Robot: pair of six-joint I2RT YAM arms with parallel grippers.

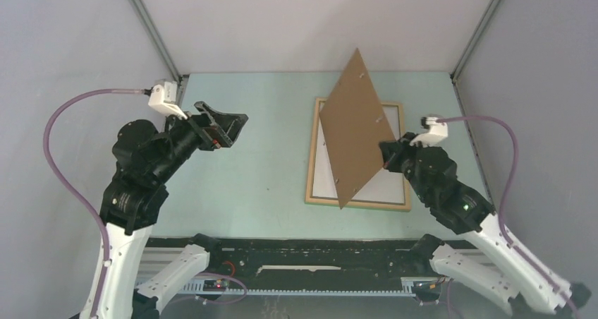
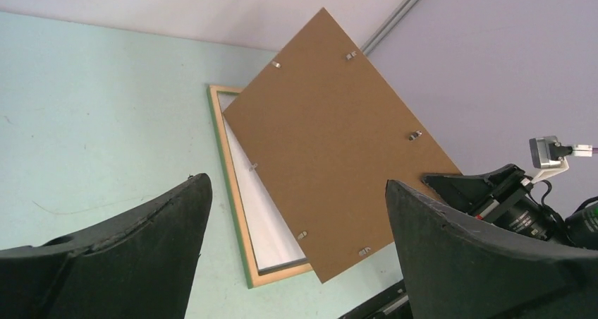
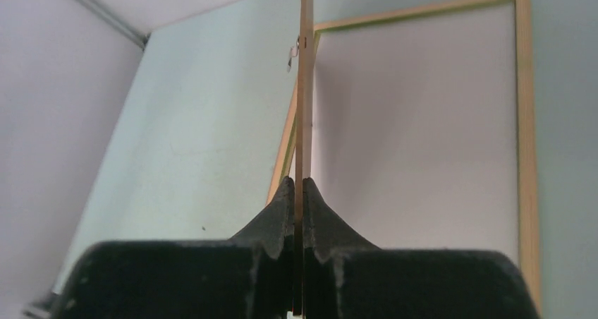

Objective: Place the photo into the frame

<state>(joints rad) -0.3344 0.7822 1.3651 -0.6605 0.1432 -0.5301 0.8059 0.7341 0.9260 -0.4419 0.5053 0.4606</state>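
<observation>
The photo [image 1: 352, 132] stands tilted on edge above the frame, showing only its brown board back with small metal clips. My right gripper [image 1: 386, 157] is shut on its right edge. In the right wrist view the photo [image 3: 305, 86] is a thin edge pinched between the gripper [image 3: 303, 181] pads. The frame [image 1: 384, 206] lies flat on the table below, light wood face up with a pale inside. My left gripper [image 1: 227, 125] hovers open and empty well to the left. From the left wrist, the gripper [image 2: 296, 181] faces the photo [image 2: 331, 149] and the frame [image 2: 238, 199], whose outer edge is green.
The pale green table top [image 1: 261, 157] is bounded by grey walls at the back and both sides. A black rail [image 1: 317, 255] with the arm bases runs along the near edge.
</observation>
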